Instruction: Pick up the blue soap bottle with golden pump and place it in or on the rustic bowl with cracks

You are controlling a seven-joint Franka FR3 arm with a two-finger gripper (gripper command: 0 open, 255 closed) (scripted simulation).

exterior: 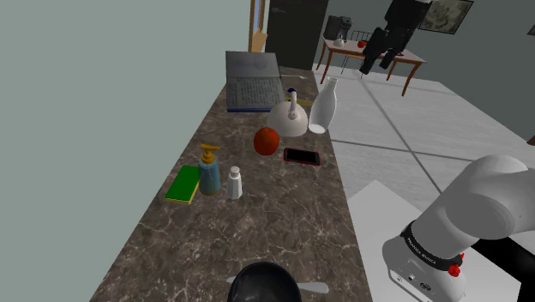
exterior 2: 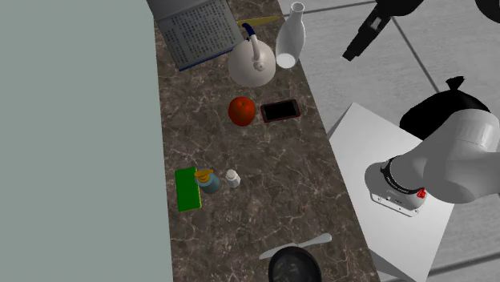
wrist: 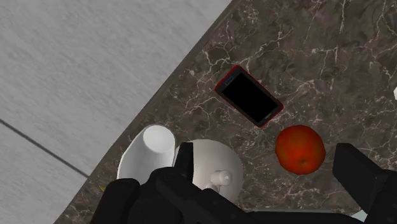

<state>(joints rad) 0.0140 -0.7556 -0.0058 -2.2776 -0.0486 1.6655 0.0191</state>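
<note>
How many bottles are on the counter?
3: the soap bottle beside the green sponge, a small white bottle right next to it, and a tall white bottle by the kettle. None looks hidden.

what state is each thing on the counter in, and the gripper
blue soap bottle, upright, not held
dark bowl, upright, soap bottle not in it
phone, lying flat, screen up and dark
white kettle, upright
white vase, upright
gripper, open, holding nothing
</note>
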